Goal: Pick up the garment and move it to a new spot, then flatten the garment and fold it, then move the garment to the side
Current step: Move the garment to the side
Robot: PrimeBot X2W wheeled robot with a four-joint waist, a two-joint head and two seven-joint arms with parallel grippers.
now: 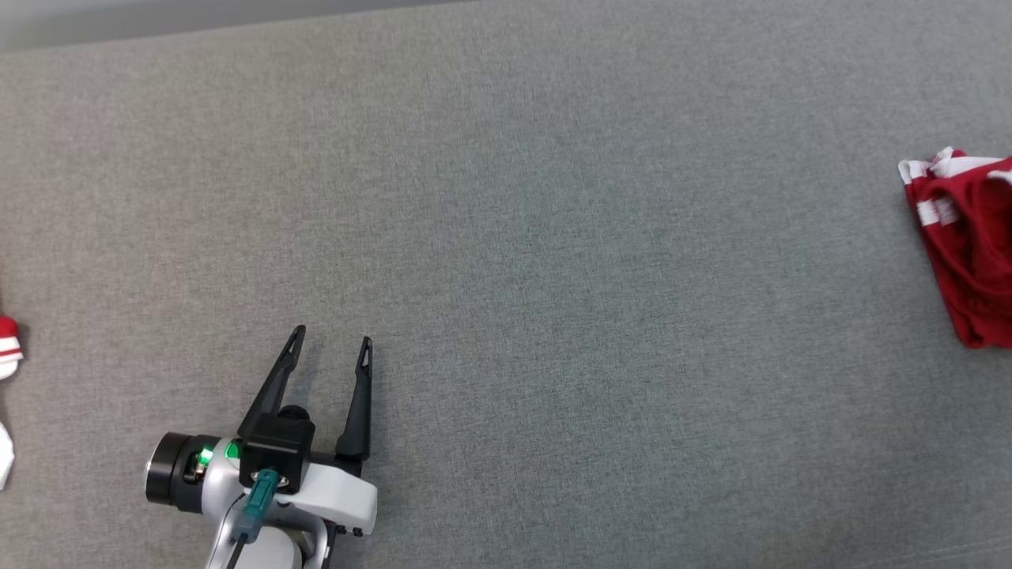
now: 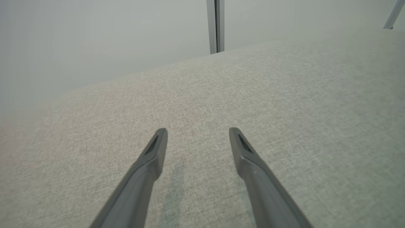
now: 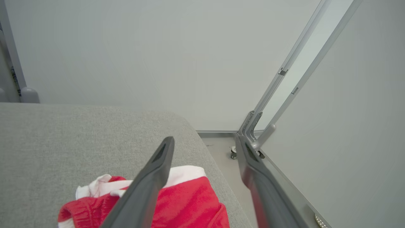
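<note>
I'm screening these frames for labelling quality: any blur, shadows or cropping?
Head view: even soft light, sharp weave; the left gripper casts a faint shadow, and the right edge crops the red garment. Left wrist view: a pale shadow lies between the fingers. Right wrist view: the right gripper blurs near the lens.

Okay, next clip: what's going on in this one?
The robot is working over a grey fabric surface. A red garment with white trim lies loosely bundled at the surface's far right, close to its edge. The right gripper is over it, fingers apart, nothing between them. The left gripper is open too, over bare fabric. Another red-and-white piece pokes in at the head view's left edge.
</note>
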